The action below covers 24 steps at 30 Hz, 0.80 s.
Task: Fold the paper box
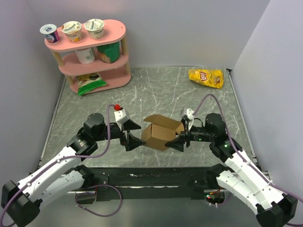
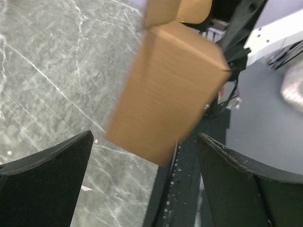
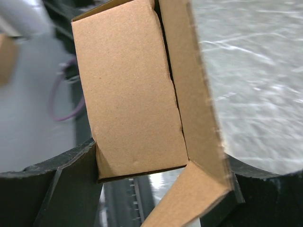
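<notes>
Right gripper (image 1: 179,136), centre-right of the top view: fingers clamped on the box (image 1: 160,135), cardboard pressed against both. Box sits at frame centre with one flap standing open at its far side. Left gripper (image 1: 136,135) is just left of the box, jaws spread wide, apart from it. Chip bag (image 1: 206,78) upper right. Pink shelf (image 1: 90,52) upper left.

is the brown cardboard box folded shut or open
Open: the brown cardboard box is formed, but its top flap stands up untucked.
</notes>
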{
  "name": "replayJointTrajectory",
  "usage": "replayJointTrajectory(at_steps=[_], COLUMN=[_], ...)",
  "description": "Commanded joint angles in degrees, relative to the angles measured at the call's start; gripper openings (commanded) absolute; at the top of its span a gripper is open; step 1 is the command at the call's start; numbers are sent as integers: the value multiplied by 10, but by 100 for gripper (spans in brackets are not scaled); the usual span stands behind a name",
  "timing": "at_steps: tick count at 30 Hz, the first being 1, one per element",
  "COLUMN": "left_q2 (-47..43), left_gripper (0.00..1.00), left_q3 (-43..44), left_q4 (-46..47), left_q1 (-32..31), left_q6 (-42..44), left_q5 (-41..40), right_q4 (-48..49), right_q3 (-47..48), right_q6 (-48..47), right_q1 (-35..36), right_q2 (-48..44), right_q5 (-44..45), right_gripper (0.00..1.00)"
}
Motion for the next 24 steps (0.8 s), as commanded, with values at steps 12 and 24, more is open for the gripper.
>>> replayJointTrajectory(at_steps=[12,24], left_q2=[96,123], left_gripper=[96,56], left_q3=[53,57], left_q4=[145,182], left_q1=[-77,-122], left_q6=[7,-26], left_q5=[31,8], right_q4=[-13,-14], right_q3=[46,35], right_q6=[14,8], right_q1=[-22,-22], right_q2=[27,24], right_q5=[-169,-150], right_gripper=[41,46])
